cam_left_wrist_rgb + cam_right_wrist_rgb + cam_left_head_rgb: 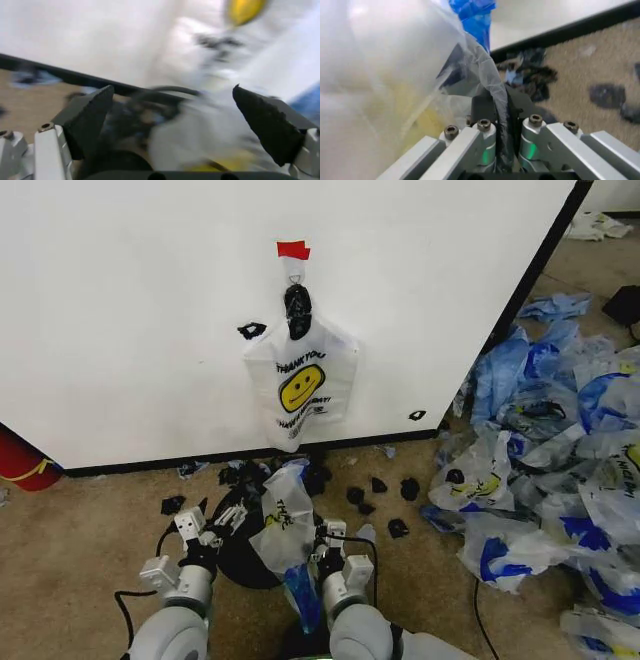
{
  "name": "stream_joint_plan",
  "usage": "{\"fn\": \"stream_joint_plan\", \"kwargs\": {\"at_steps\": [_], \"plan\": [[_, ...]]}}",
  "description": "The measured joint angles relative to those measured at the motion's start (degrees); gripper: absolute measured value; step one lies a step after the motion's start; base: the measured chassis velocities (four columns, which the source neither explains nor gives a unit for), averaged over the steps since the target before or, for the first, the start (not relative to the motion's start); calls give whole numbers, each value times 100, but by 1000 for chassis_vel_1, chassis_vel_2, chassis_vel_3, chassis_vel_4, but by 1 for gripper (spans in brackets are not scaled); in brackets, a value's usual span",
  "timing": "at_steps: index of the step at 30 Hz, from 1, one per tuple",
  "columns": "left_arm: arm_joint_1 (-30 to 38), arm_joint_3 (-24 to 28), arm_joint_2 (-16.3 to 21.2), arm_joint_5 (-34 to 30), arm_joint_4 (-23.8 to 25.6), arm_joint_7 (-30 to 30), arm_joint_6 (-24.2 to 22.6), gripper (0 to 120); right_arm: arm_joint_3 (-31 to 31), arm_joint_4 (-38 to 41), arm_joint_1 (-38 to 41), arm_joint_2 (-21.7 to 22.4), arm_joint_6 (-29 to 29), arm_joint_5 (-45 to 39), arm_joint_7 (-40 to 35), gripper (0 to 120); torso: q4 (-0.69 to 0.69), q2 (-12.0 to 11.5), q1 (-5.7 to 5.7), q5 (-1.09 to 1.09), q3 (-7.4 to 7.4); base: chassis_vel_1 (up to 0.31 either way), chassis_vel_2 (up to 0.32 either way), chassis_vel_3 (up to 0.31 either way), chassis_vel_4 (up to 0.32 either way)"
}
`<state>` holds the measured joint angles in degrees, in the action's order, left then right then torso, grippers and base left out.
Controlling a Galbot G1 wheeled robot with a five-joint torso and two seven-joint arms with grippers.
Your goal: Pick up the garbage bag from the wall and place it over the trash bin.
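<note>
1. In the lower middle of the head view, the garbage bag (283, 525) hung crumpled between the two arms, above the trash bin (243, 558), whose dark round body showed just left of the bag on the tan floor.
2. The right gripper (322, 542) sat low and right of centre in the head view, touching the bag's right side. In the right wrist view its fingers (490, 148) were clenched on a twisted strand of the bag (395, 93), with the thin plastic filling the left of that frame and a blue patch at the top.
3. The left gripper (222, 520) sat low and left of centre in the head view, over the bin's left edge. In the left wrist view its dark pads (92, 118) stood wide apart, released, with whitish plastic (210, 127) lying between them.
4. The wall (150, 300) filled the upper left and centre of the head view, with its black base strip running along the floor.
5. A bunch of smiley bags (300, 380) hung from a hook on the wall under a red tape piece (293, 249), tied with a black knot.
6. A heap of loose bags (560, 450) lay on the floor at the right of the head view, and black scraps (385, 500) dotted the floor near the wall's base.
</note>
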<state>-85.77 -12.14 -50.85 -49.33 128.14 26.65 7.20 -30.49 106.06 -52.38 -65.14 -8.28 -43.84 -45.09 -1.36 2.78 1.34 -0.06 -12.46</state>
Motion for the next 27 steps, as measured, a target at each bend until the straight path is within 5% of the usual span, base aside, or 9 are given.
{"fn": "stream_joint_plan", "kwargs": {"at_steps": [6, 14, 27], "plan": [[-104, 198, 252, -491, 592, -230, -191, 93, 48, -58, 160, -30, 132, 147, -87, 1, 1, 0, 0, 0, 0, 0, 0, 0, 0], [15, 265, 581, -839, 729, -496, -218, 93, 5, -39, 215, 114, 473, 752, -73, 1, 0, 0, 0, 0, 0, 0, 0, 0, 0], [389, 453, 829, -1349, 249, -580, -270, 93, -181, 226, 324, 496, 709, 1119, 188, 1, 0, 0, 0, -1, 1, 0, 0, 0, 0]]}}
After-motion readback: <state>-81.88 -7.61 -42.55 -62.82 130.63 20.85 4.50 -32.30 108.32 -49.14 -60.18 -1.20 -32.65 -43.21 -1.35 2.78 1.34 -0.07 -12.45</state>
